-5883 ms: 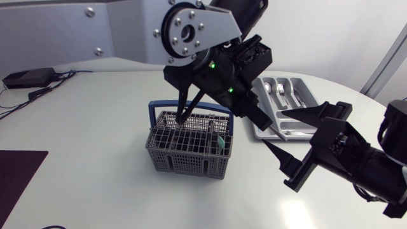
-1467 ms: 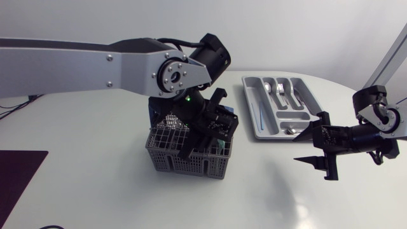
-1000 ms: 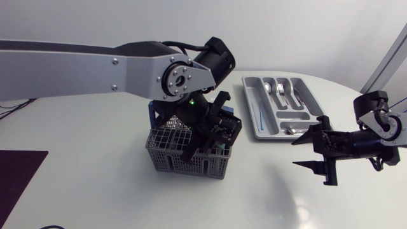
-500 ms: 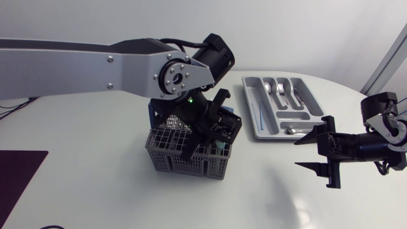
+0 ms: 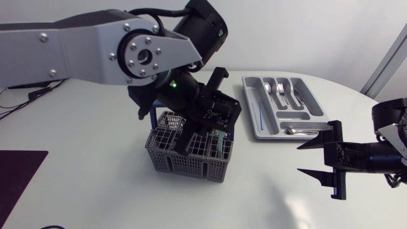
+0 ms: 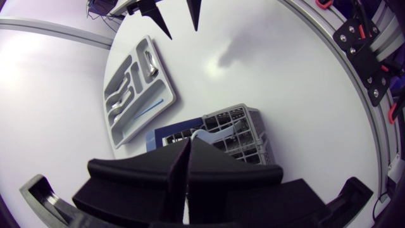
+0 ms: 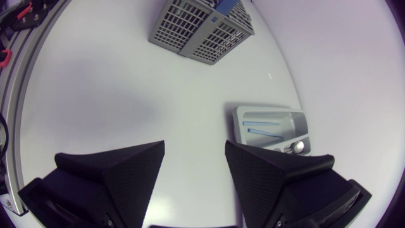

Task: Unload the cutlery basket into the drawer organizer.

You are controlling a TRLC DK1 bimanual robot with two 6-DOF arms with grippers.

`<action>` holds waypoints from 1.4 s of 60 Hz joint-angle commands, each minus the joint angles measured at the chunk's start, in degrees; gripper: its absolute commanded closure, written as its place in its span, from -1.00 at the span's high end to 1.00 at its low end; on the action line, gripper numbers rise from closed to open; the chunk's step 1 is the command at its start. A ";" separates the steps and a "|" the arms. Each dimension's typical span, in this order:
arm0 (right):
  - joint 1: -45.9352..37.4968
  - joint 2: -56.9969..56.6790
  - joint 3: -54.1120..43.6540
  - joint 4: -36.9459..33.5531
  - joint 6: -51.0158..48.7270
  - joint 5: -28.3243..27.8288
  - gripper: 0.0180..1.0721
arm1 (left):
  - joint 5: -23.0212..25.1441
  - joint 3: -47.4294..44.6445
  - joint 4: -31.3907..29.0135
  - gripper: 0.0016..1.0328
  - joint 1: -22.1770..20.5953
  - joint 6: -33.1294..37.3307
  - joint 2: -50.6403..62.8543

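Lifted higher, our left gripper [image 5: 185,147] hovers over the basket [image 5: 184,163], where at least one teal piece [image 5: 219,141] remains. Cutlery [image 5: 283,93] already lies in the organizer [image 5: 249,109] at 2 o'clock. Left wrist: jaws pressed shut, no load visible. Right wrist: our right gripper [image 7: 195,145] gapes empty.

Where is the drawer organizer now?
In the head view the drawer organizer lies far right on the table, beyond the right hand, right of the cutlery basket.

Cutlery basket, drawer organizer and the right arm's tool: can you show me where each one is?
cutlery basket [image 5: 181,164]: head view, on its grey mesh front wall.
drawer organizer [image 5: 251,92]: head view, on the bare floor of its long side compartment.
right tool [image 5: 299,158]: head view, midway between its two fingertips.
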 commanded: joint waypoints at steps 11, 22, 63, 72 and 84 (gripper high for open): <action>0.86 -5.81 -1.55 -2.22 4.65 -2.52 0.34 | -1.42 -4.59 3.25 -0.83 0.22 -0.54 -6.59; 2.01 -12.23 -2.17 -0.63 12.65 -4.89 0.39 | -2.30 -7.84 7.47 -0.83 0.40 -1.86 -12.39; 17.48 -25.94 -4.37 18.97 56.60 1.88 0.50 | -10.12 17.39 -1.32 -0.85 -2.06 -50.99 2.81; 24.68 -27.35 -5.42 23.01 61.08 11.02 0.49 | -8.62 22.31 -4.05 -0.85 -1.89 -61.89 7.03; 33.21 -25.33 -5.86 28.37 62.93 22.09 0.42 | -6.25 24.77 -4.14 -0.85 -0.92 -70.59 10.20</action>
